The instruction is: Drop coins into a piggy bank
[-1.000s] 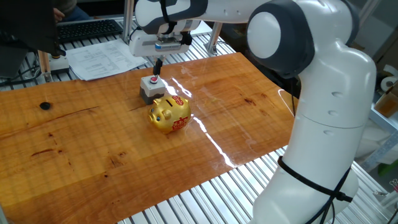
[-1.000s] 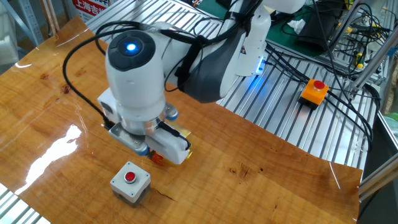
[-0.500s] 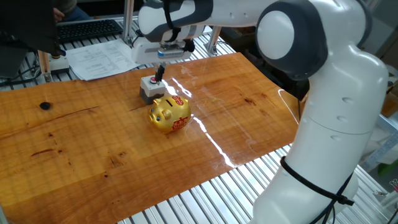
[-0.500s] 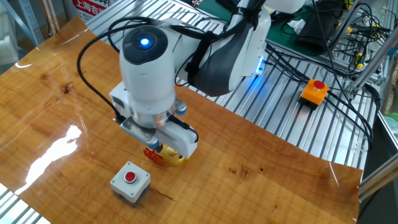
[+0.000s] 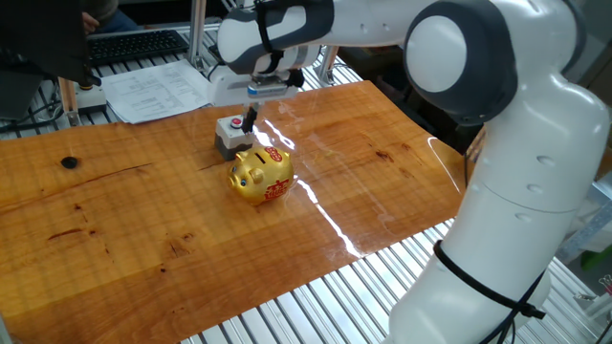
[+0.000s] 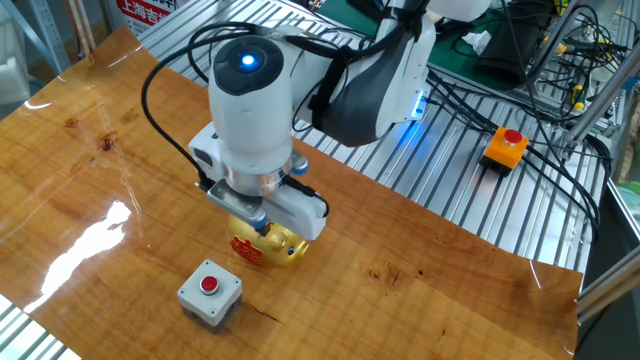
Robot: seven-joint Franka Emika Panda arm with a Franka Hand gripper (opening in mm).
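Observation:
The gold piggy bank (image 5: 261, 174) with red markings stands on the wooden table (image 5: 143, 220). My gripper (image 5: 251, 118) hangs just behind and above it, over the gap between the pig and the grey box with a red button (image 5: 229, 135). Its dark fingers are close together and look shut; any coin between them is too small to see. In the other fixed view the gripper (image 6: 262, 222) sits directly over the piggy bank (image 6: 258, 250) and hides its top; the grey box (image 6: 210, 293) stands in front.
Papers (image 5: 153, 91) and a keyboard (image 5: 139, 43) lie beyond the table's far edge. A small black object (image 5: 69, 161) sits at the table's left. An orange box with a red button (image 6: 505, 147) and cables lie on the metal rails. My arm's base (image 5: 516, 220) stands at the right.
My gripper has moved from above the grey button box toward the piggy bank and now hangs over the pig. The pig and the grey box have not moved.

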